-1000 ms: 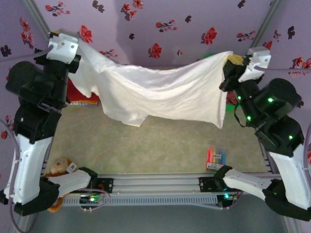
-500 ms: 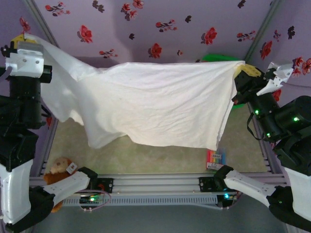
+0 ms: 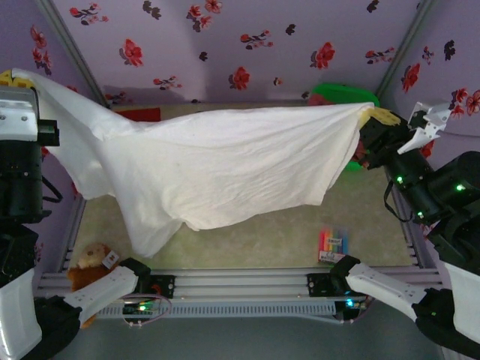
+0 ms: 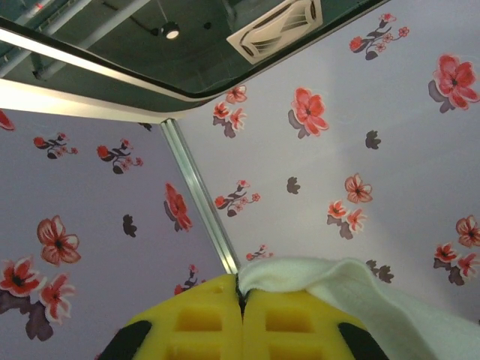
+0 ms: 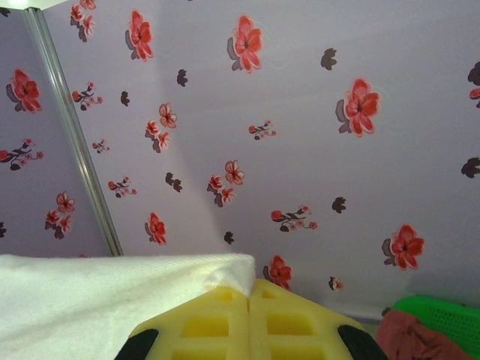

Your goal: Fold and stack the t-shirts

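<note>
The white shirt hangs spread in the air over the table, strung between the two arms. Its top edge runs from far left to far right, and its lower edge sags lowest at the near left. The left gripper is raised at the left edge of the scene. Its yellow pads are pressed together, with a corner of the shirt pinched in the seam between them. The right gripper is raised at the far right, its pads likewise closed on the opposite corner, the cloth trailing off to the left. A red cloth lies on the table at the far left, partly hidden behind the shirt. A green basket stands at the far right, with a reddish cloth beside or in it; which, I cannot tell. A bear sits at the near left corner. A marker pack lies on the table at the near right.
</note>
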